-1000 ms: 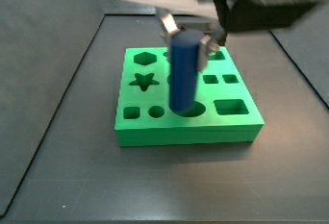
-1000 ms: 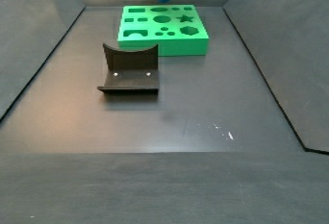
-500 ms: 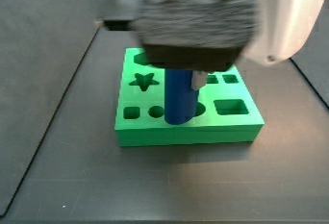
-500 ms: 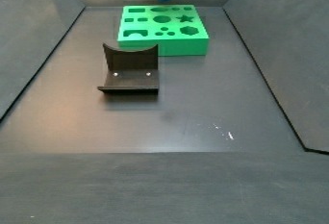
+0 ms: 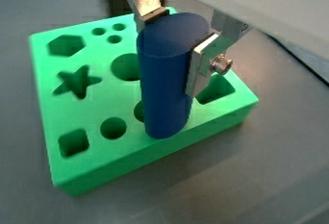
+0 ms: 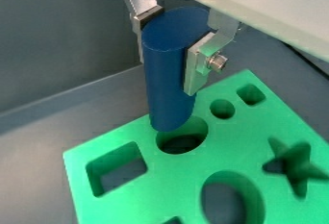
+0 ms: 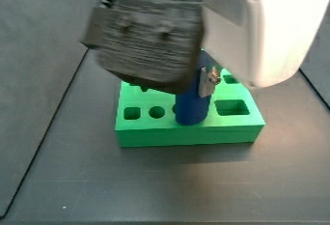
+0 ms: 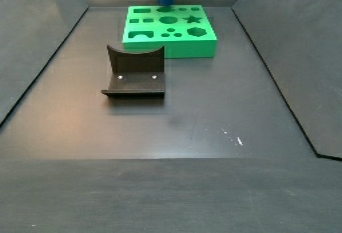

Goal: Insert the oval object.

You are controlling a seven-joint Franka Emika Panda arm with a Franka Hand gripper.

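Nearest the camera in a side view, bare dark floor is running up to the fixture point(image 8: 135, 74), standing well short of the action and playing no part. Beyond it the green shape-sorter block point(image 8: 171, 29) is sitting at the far end, and that is where things are happening. The gripper point(image 5: 180, 37) is now hanging directly over the block, its silver fingers point(image 6: 205, 58) closed flat against the sides of the oval object point(image 5: 168, 74), so the grip is looking firm. Compared with a second ago, the blue peg is riding lower: earlier its bottom end was hovering clear above the green top, and now, in a side view, the oval object point(image 7: 192, 106) is still wholly above the cutouts, with the wrist body filling much more of that picture. That suggests the descent is under way and the insertion is still to come. In a wrist view the peg's lower end is sitting right at a dark opening point(image 6: 183, 141) in the block; it is not yet inside. The peg's long axis is standing close to vertical, its lower end pointing straight down at the block and its upper end held between the fingers.
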